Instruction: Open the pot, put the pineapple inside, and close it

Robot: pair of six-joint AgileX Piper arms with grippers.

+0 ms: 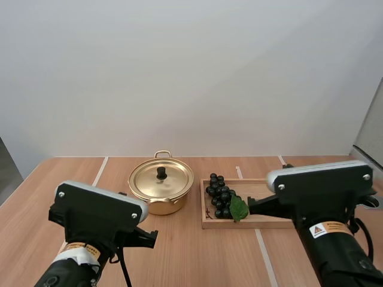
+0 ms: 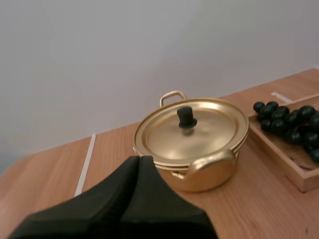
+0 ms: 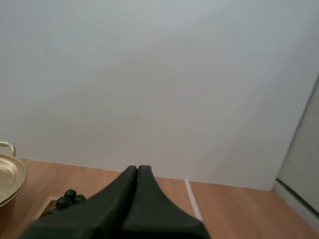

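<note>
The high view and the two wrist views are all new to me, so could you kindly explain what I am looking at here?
This is a robot with two arms at a wooden table. The high view looks forward and down from behind them: the left arm is at its left, the right arm at its right. Each wrist view comes from a camera riding on one arm, so the dark wedge close up is that arm's own claw. The left claw and the right claw are both shut and hold nothing. On the table stands a golden pot with its lid on. Beside it, to the right, a wooden tray holds a bunch of dark grapes.
</note>
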